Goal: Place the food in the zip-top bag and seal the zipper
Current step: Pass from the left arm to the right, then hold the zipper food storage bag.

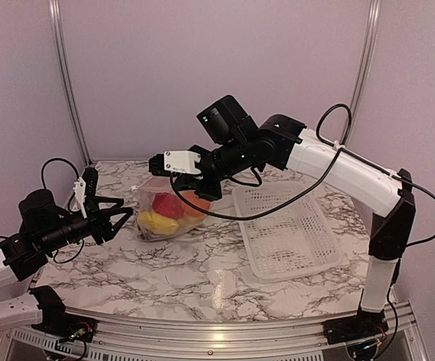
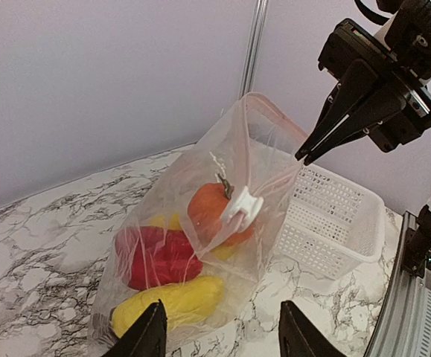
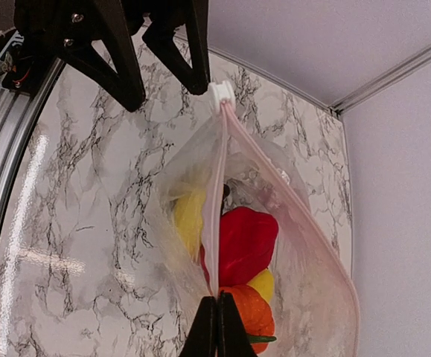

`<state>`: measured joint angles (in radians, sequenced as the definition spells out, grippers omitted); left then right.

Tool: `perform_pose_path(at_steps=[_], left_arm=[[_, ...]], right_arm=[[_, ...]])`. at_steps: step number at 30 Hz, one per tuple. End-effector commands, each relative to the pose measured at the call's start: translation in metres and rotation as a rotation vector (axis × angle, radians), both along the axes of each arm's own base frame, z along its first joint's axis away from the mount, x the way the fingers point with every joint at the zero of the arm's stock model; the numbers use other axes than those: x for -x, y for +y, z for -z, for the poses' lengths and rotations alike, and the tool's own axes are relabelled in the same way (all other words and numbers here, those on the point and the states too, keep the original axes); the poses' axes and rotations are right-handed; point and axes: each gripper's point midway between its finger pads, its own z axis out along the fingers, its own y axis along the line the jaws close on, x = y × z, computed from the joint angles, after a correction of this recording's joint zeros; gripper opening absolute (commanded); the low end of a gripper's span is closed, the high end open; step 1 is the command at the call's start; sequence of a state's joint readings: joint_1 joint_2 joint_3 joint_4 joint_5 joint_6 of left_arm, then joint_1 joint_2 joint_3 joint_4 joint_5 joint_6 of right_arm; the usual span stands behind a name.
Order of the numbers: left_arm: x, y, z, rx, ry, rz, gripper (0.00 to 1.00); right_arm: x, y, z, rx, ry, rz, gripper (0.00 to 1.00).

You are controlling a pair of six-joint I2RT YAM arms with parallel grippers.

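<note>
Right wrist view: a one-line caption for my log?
Right gripper pinches the zip-top bag mouth, food inside; open left gripper beside the white slider.

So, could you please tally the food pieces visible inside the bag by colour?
Red: 1, the red pepper
Orange: 1, the orange round fruit
Yellow: 2, the long yellow piece and the second yellow piece
Total: 4 visible through the zip-top bag

The clear, thin plastic zip-top bag (image 2: 271, 141) looks glossy and wrinkled, the grey-veined white marble-patterned table top (image 1: 202, 278) smooth and shiny, the white lattice plastic basket (image 2: 334, 223) matt.
</note>
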<state>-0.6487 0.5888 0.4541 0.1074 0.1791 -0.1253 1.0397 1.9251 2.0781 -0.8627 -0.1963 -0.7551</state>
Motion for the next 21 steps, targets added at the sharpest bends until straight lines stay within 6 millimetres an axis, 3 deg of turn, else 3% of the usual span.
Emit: perform_pose_path(at_steps=[1, 10, 17, 21], left_arm=[[0.002, -0.023, -0.026, 0.015, -0.141, 0.128, 0.51], [-0.018, -0.033, -0.027, -0.028, -0.234, 0.102, 0.47], [-0.024, -0.040, -0.020, -0.083, -0.245, 0.125, 0.36], [-0.023, -0.037, -0.027, -0.063, -0.278, 0.109, 0.25]], right_arm=[[0.001, -0.002, -0.024, -0.069, -0.009, 0.003, 0.00], [0.001, -0.004, -0.019, -0.062, 0.000, 0.001, 0.00], [-0.005, -0.002, -0.023, -0.072, -0.010, 0.010, 0.00], [-0.009, -0.003, -0.022, -0.072, -0.010, 0.019, 0.00]])
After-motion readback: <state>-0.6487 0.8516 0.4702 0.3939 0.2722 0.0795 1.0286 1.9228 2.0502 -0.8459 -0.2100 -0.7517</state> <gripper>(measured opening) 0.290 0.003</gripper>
